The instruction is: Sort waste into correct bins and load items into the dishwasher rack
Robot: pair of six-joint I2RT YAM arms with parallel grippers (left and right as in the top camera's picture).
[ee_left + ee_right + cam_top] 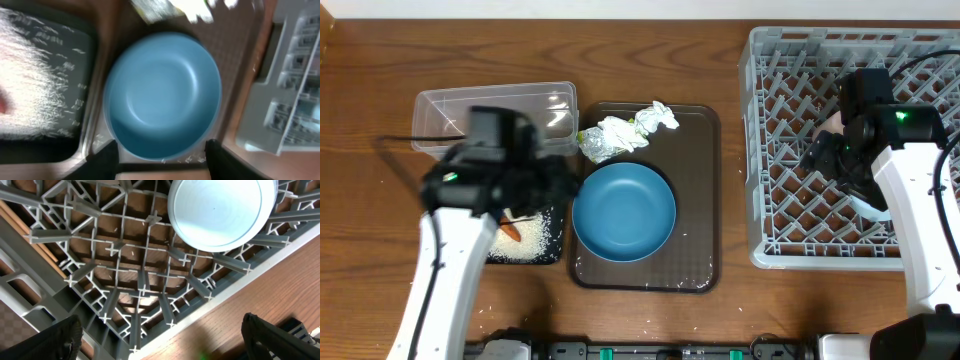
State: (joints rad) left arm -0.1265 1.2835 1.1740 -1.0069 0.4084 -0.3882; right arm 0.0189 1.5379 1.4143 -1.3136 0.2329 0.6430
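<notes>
- Left claw: the fingers are spread and pinch nothing. The claw hangs over the left side of the dark-blue bowl. Neither finger touches it.
- Dark-blue bowl: it sits upright on the front half of the brown serving tray.
- Crumpled wrappers: these lie at the far edge of the same tray, just beyond the bowl.
- Black bin: it stands just left of the tray. It holds the rice and the carrot.
- Clear tub: it stands behind the black bin, with its near side under my left arm.
- Right claw: the fingers are spread wide with nothing between them. The claw hangs over the lattice floor of the dishwasher rack.
- Small pale-blue bowl: it rests inside the rack, close to the rack wall on the table side and ahead of my right claw.
</notes>
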